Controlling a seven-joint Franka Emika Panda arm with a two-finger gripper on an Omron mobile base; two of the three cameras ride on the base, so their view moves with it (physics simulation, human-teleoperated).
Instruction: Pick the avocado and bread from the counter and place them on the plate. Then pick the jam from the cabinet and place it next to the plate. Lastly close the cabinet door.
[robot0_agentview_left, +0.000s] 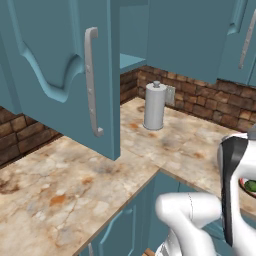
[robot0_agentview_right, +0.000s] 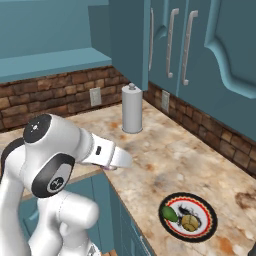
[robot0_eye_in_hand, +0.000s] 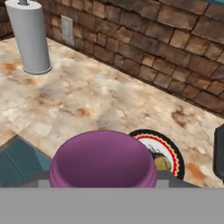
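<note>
End effector (robot0_eye_in_hand: 103, 183) is pinching the jam (robot0_eye_in_hand: 102, 161): the purple jar sits right at the bottom of the hand view, with the fingertips themselves buried behind it. It hangs above the tabletop (robot0_agentview_right: 185, 150), short of the plate (robot0_agentview_right: 188, 217).

Plate already carries the avocado (robot0_agentview_right: 169, 214) and what I take to be the bread (robot0_agentview_right: 190, 222). Cabinet door (robot0_agentview_left: 75, 75) stands open, so the close step is still left.

Risks as I see them:
- Set the jar down too close and it clips the plate rim or lands on it, so "next to" fails.
- The plate sits near the tabletop front edge, so a drop on that side could roll the jar off.
- A release from height could tip the squat jar.
- The open door hangs over the tabletop and the arm could clip it swinging back.

Hard to read: finger contact on the jar is hidden, and the jar is almost wholly masked by the wrist in the right base view. In the left base view the plate is cut off behind the arm.
</note>
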